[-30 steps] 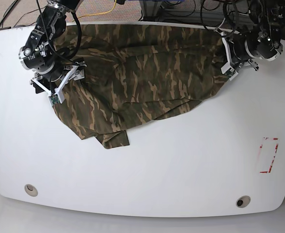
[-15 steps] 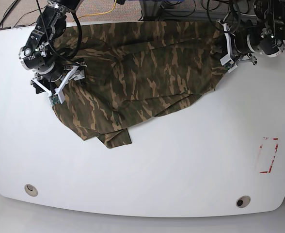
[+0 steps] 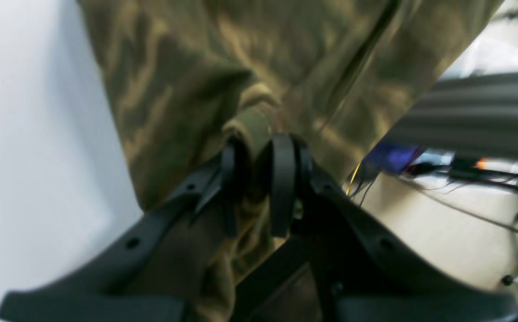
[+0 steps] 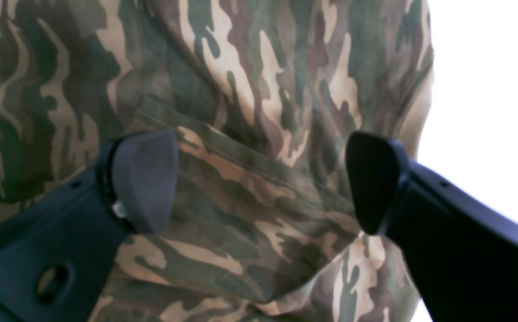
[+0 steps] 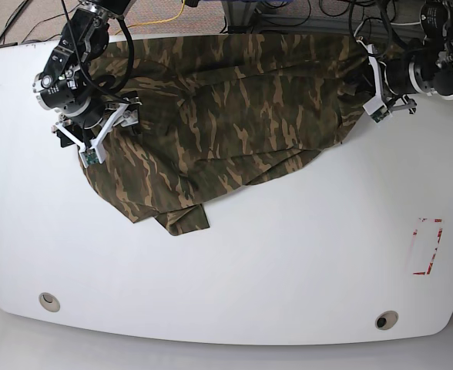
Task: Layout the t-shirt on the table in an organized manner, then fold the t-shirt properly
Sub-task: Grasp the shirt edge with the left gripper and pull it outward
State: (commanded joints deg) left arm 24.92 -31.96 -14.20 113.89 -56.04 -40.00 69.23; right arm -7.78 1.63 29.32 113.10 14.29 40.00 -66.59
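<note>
The camouflage t-shirt (image 5: 234, 116) lies spread and wrinkled along the far part of the white table (image 5: 288, 262), with a flap hanging toward the front left. My left gripper (image 5: 372, 83) holds the shirt's right edge. In the left wrist view it (image 3: 256, 179) is shut, with a fold of the t-shirt (image 3: 187, 80) between its fingers. My right gripper (image 5: 95, 142) sits over the shirt's left edge. In the right wrist view it (image 4: 259, 179) is open, its pads (image 4: 145, 179) straddling a hem seam of the t-shirt (image 4: 250, 89).
A red tape outline (image 5: 425, 247) marks the table at the right. Two grommet holes (image 5: 49, 301) (image 5: 386, 319) sit near the front edge. Cables (image 5: 180, 11) run behind the far edge, right behind the shirt.
My left gripper moved slightly right with the shirt's right edge, the cloth's spread staying almost the same. The right gripper stayed almost in place, open over the left edge.
</note>
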